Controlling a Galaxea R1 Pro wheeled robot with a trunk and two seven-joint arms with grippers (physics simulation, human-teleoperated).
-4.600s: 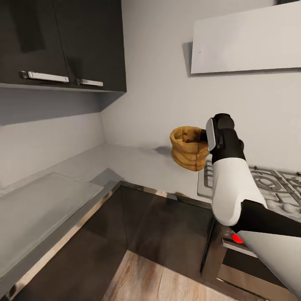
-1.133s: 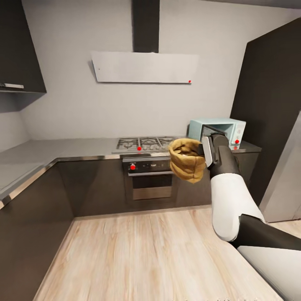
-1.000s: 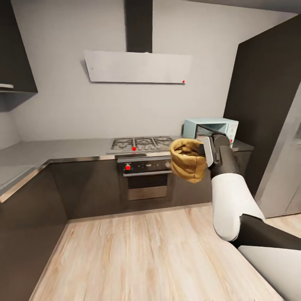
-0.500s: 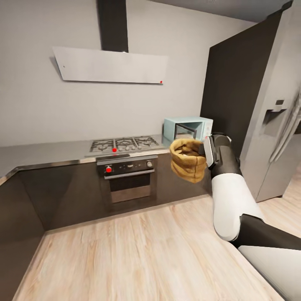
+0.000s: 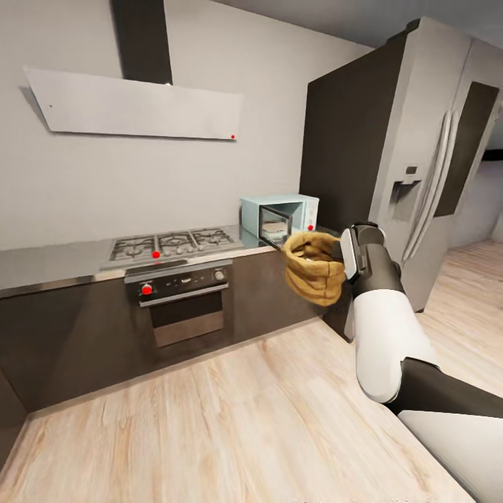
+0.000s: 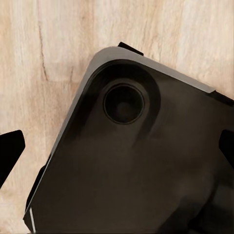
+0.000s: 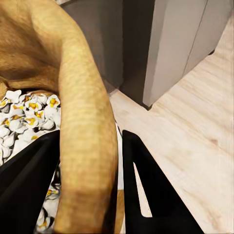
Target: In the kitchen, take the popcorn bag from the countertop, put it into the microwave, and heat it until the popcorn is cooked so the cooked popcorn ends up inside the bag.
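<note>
The right gripper (image 7: 87,185) pinches the rim of the popcorn bag (image 5: 314,267), holding it up off the countertop (image 5: 56,258). The microwave (image 5: 279,216), door open, sits ahead, beyond the bag. Putting it in and heating are left.

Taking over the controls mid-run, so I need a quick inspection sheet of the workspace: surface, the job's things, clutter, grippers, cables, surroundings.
Surface: grey countertop runs along the wall, with a gas hob set in it.
Job's things: popcorn bag held in the air over the wooden floor, white kernels inside; microwave on the countertop's end, door open.
Clutter: nothing seen.
Grippers: right gripper shut on the bag's rim, one finger inside, one outside; left gripper's fingertips apart, holding nothing.
Cables: nothing seen.
Surroundings: oven under the hob, extractor hood, fridge right of the microwave.
</note>
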